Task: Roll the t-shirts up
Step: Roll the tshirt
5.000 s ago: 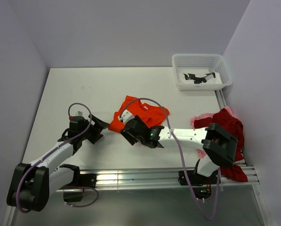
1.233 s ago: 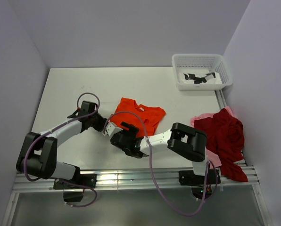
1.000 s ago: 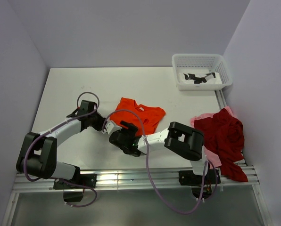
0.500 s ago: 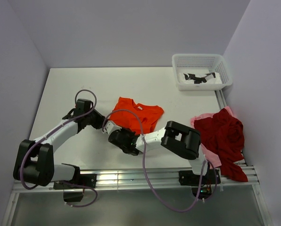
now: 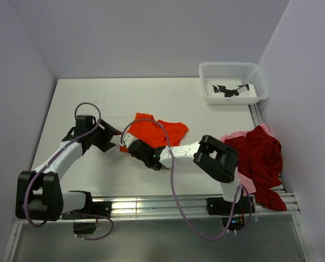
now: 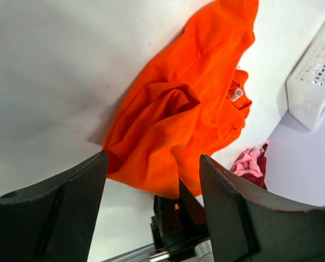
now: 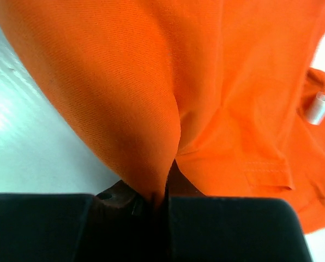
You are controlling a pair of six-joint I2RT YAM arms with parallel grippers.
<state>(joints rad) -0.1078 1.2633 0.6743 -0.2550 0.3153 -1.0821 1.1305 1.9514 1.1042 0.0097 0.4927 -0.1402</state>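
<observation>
Orange t-shirt (image 5: 157, 130) edge pinched tight between right gripper (image 7: 161, 199) fingers, low at the table, likely to start fold for rolling. Left gripper (image 6: 151, 158) fingers wide apart, empty, cloth just beyond tips.

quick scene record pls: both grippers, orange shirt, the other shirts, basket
left gripper: open, empty, at the orange t-shirt's left edge
right gripper: shut on a fold of the orange t-shirt
orange t-shirt: mid table, crumpled, not rolled
dark red t-shirt: heaped at the table's right edge, over the pale pink t-shirt
white mesh basket: far right corner
</observation>
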